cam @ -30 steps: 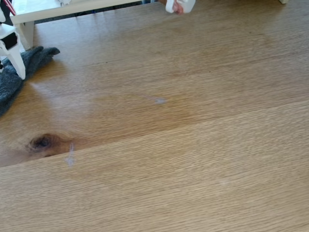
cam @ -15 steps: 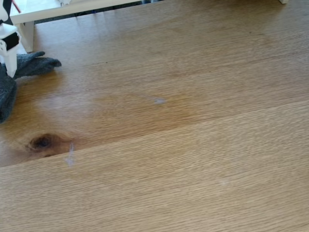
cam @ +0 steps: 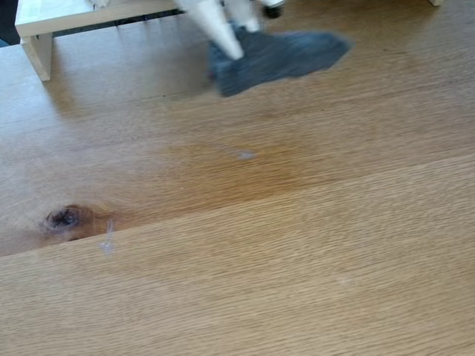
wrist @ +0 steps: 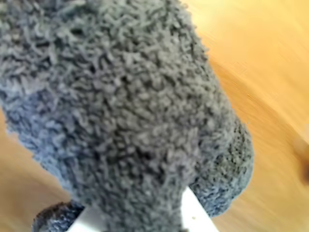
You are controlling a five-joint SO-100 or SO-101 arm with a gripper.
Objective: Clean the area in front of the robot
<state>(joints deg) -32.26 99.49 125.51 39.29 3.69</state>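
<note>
Fixed view: the robot's gripper point(cam: 231, 46) sits at the far edge of the table, about mid-width. White pointed fingers point(cam: 217, 28) angle down from the top of the picture and are blurred. They pinch one end of a dark grey cloth point(cam: 278, 55), so the jaws are closed on it. Wrist view: a bit of white finger point(wrist: 195, 215) shows at the bottom edge with the fuzzy cloth draped over it. Rest of the arm is out of frame.
</note>
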